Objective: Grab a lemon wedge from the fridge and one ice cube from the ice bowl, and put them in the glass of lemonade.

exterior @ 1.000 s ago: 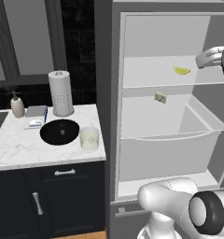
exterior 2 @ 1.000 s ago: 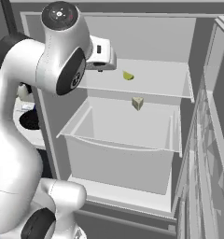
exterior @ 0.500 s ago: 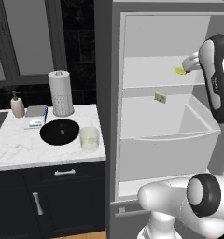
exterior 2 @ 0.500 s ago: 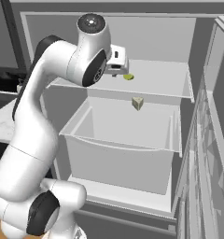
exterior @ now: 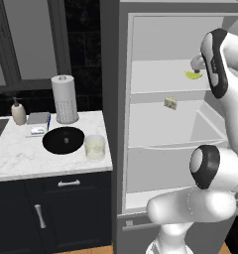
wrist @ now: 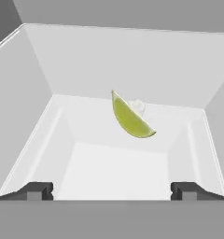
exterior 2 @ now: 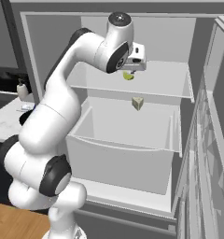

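Note:
The fridge point(exterior: 116, 99) stands open, showing white shelves. A small yellow-green lemon wedge point(exterior: 193, 75) point(exterior 2: 128, 76) point(wrist: 130, 116) lies on the upper shelf. My gripper point(exterior 2: 132, 65) point(wrist: 111, 189) hovers just in front of and above the wedge, open, with nothing between its fingertips point(wrist: 37, 189). On the marble counter to the left sit the shallow black ice bowl point(exterior: 63, 139) and, just right of it, the glass of lemonade point(exterior: 95, 147).
A pale beige chunk point(exterior: 170, 102) point(exterior 2: 137, 103) rests on the shelf below the wedge, above a white drawer point(exterior 2: 128, 140). The fridge door point(exterior 2: 212, 140) hangs open at the right. A paper-towel roll point(exterior: 64, 98), a soap bottle point(exterior: 18, 112) and a small tray sit behind the bowl.
The arm has swung into the fridge, bringing the gripper from outside the upper shelf to just in front of the lemon wedge. The counter items have not moved.

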You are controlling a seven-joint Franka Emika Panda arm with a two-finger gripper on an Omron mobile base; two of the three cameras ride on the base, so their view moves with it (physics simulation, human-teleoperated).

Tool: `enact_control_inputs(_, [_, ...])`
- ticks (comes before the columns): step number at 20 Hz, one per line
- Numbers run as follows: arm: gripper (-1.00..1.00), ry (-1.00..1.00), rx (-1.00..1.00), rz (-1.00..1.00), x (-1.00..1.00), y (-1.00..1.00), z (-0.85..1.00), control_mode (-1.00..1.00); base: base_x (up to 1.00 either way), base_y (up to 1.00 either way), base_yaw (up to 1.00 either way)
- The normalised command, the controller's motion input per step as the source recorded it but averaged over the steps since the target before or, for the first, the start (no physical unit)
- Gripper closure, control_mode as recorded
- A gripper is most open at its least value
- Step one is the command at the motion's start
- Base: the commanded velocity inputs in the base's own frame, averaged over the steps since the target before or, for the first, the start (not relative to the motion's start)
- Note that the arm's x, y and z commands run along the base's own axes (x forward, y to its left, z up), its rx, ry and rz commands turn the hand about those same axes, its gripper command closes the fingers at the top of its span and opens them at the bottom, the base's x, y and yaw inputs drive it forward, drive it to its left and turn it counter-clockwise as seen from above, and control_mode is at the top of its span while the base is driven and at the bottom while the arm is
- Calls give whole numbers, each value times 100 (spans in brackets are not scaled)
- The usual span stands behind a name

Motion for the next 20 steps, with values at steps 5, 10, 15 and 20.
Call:
enact_control_inputs(5, [-100,10,0,3,27,-22,-17,-100,0,0,0])
enact_control_inputs(10, [-100,9,0,8,33,0,-60,-100,0,0,0])
enact_control_inputs(15, [-100,0,0,10,50,4,-57,-100,0,0,0])
enact_control_inputs(20, [-100,-2,0,11,66,1,-15,-100,0,0,0])
